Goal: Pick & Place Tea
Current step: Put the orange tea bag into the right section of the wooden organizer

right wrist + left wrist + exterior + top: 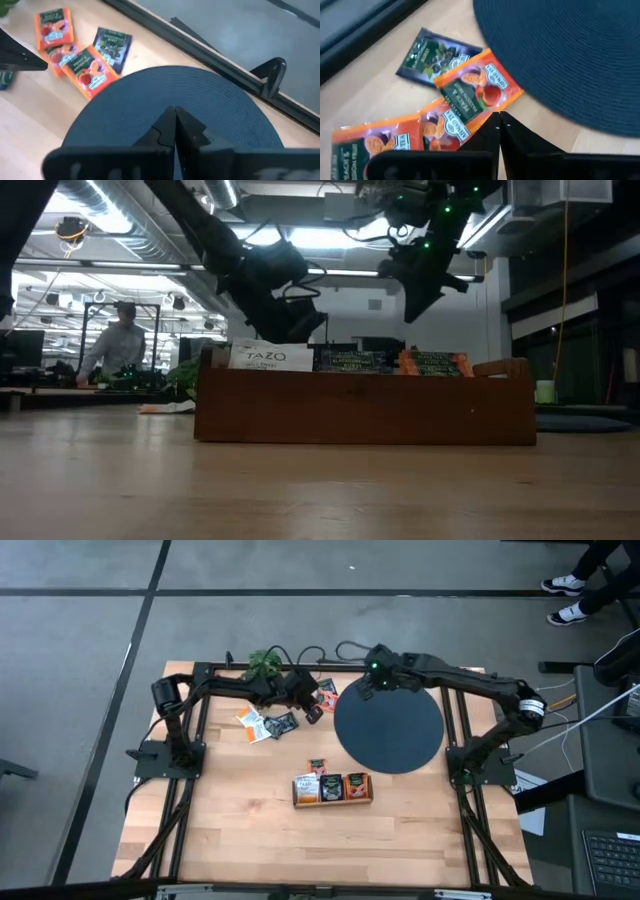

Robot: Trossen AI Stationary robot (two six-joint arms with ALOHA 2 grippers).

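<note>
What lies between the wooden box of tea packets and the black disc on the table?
In the high view, only bare tabletop separates the wooden box from the black disc; one orange packet lies just beside that gap, behind the box.

I count three orange tea packets (470, 87) and one dark teal-printed packet (435, 55) lying flat, overlapping, beside the disc's edge; others stand upright in a row (332, 788).

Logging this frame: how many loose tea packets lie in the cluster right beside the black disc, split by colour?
Orange packets: 3
Dark packet: 1
Total beside the black disc: 4
</note>
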